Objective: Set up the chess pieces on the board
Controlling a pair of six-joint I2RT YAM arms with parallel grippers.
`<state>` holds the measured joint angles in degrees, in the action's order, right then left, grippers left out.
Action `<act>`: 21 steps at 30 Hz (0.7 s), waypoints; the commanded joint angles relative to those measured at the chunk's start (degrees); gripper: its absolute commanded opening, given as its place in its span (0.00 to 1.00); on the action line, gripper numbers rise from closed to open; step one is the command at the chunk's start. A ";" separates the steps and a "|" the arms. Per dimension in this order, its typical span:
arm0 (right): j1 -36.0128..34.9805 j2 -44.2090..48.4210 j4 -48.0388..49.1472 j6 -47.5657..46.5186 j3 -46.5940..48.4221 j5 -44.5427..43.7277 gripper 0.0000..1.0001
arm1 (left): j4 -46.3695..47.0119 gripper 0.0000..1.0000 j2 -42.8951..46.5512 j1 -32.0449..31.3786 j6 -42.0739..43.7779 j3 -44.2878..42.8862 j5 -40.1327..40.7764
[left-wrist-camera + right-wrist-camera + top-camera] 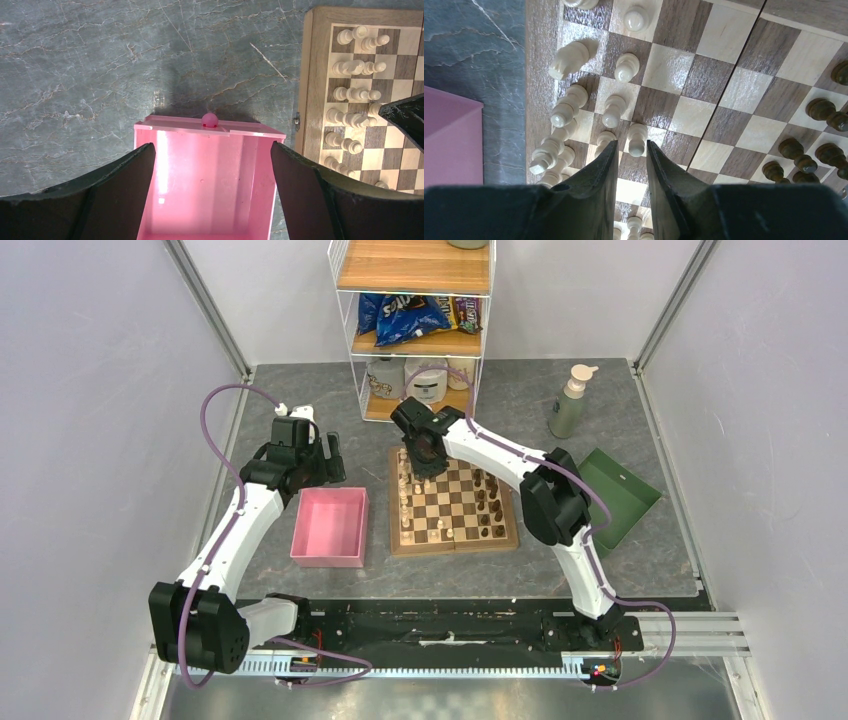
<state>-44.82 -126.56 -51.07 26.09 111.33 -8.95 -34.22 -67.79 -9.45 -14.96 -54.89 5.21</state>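
**Right end effector astride a white pawn**

Right end effector (631, 144): fingers narrowly apart, tips either side of the head of an upright white pawn (638, 134); a gap shows, no clamp evident. The pawn stands on the board (719, 110), directly ahead. Left end effector (212, 150): wide apart, empty, over the pink tray (250, 133), well apart from the pawn.

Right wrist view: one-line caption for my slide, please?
The right gripper brackets a cream pawn on the board, with dark pieces lined up opposite.

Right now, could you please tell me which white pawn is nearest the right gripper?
The pawn between the right gripper's fingertips; all other pawns stand outside them.
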 commanded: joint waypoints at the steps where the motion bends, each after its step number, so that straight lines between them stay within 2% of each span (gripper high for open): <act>1: 0.08 -0.73 0.00 0.80 -0.15 0.68 0.34 | 0.38 0.92 0.38 0.22 -1.03 -1.18 -1.07; 7: 0.13 -1.00 0.18 0.74 -1.02 0.16 0.33 | 0.38 0.92 0.38 0.22 -1.03 -1.18 -1.13; 14: 0.34 -0.34 0.09 0.64 -1.58 -1.12 0.21 | 0.38 0.93 0.38 0.18 -1.04 -1.17 -1.12; 21: 0.25 4.55 0.40 0.38 -4.54 -1.91 0.18 | 0.41 0.93 0.29 0.21 -1.02 -1.18 -1.11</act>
<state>-44.75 -126.82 -50.59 26.35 109.10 -9.45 -34.22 -67.79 -9.45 -14.96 -54.89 4.38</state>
